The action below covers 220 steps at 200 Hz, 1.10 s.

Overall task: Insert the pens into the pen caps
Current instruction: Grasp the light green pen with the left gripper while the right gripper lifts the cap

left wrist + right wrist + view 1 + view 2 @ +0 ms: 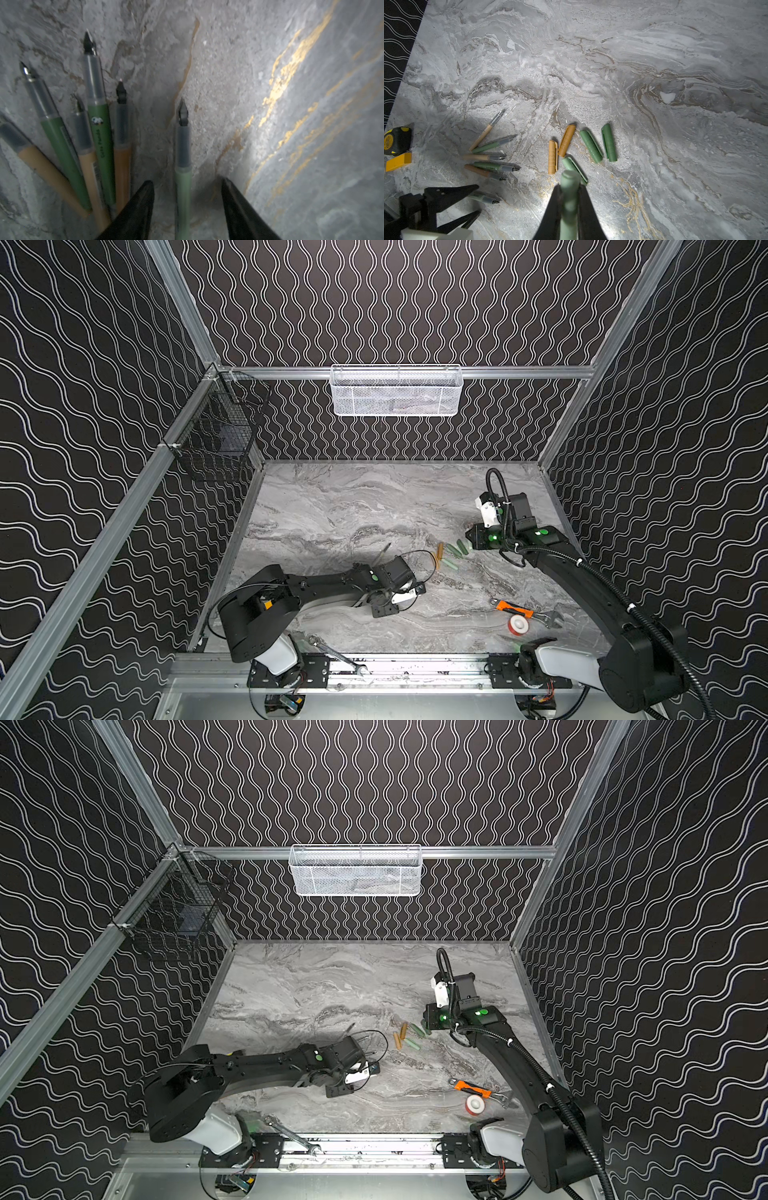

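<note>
Left gripper [186, 180]: two black fingertips [141, 207], jaws apart, straddling pale green pen [182, 169]; gap visible each side of barrel. Pen uncapped, dark nib pointing away from gripper. Beside it, fan of five uncapped pens, barrels overlapping: tan pen [41, 166], dark green pen [62, 149], second tan pen [89, 166], panda-printed green pen [101, 145], orange-tan pen [122, 158]. Surface: grey marble tabletop [228, 83], gold veins [286, 72].

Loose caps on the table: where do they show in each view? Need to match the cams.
Top views: loose caps lie right of centre on the table, in both top views.
Left wrist: not in it; only pens show.
Right wrist: mid-picture, just beyond the held cap.
Shared landmark: the grey marble table, seen in all four.
</note>
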Motion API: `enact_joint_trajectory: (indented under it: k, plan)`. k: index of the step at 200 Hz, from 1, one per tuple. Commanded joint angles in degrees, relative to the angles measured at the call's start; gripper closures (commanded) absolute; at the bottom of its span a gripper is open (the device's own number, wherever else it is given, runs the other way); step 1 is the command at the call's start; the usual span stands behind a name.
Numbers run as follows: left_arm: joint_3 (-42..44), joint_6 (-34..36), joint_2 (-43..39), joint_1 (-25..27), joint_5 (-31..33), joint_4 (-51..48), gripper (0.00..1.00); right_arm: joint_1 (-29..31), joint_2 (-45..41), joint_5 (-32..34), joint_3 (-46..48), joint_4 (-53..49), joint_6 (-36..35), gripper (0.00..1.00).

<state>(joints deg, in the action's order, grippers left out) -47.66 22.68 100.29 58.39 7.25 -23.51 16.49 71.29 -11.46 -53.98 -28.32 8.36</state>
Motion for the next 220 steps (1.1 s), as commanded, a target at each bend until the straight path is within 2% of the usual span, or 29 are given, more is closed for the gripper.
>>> enact_joint_trajectory:
  k: [1, 31, 67, 81, 105, 129, 173, 220]
  plan:
    - [-0.5, 0.6, 2.0, 0.7, 0.7, 0.4, 0.50, 0.1, -0.8, -0.8, -0.3, 2.2, 0.1, 0.88]
    - [-0.3, 1.1, 2.4, 2.6, 0.9, 0.0, 0.60, 0.0, -1.3, -0.8, 0.3, 2.9, 0.3, 0.87]
    - [-0.8, 1.1, 2.0, 3.3, 0.5, -2.2, 0.77, 0.0, -1.6, -0.6, 0.8, 3.5, 0.7, 0.87]
    - [-0.8, 1.0, 2.2, 3.3, 0.4, -3.3, 0.78, 0.0, -1.5, -0.8, 0.8, 3.9, 0.7, 0.87]
    - [-0.6, 0.3, 1.9, 3.3, 1.0, -4.5, 0.74, 0.1, -1.1, -1.5, 0.6, 4.0, 0.7, 0.87]
    - [0.0, -0.1, 1.7, 3.3, 2.0, -4.6, 0.61, 0.1, -1.1, -1.7, 0.6, 4.3, 0.7, 0.87]
    - [1.6, 0.5, 0.2, 3.2, 3.2, -5.7, 0.49, 0.0, -0.8, -1.5, 0.4, 4.3, 0.3, 0.87]
    - [0.1, -0.6, 0.1, 3.2, 1.5, -11.1, 0.48, 0.1, 0.1, -1.9, -0.4, 4.4, 0.0, 0.87]
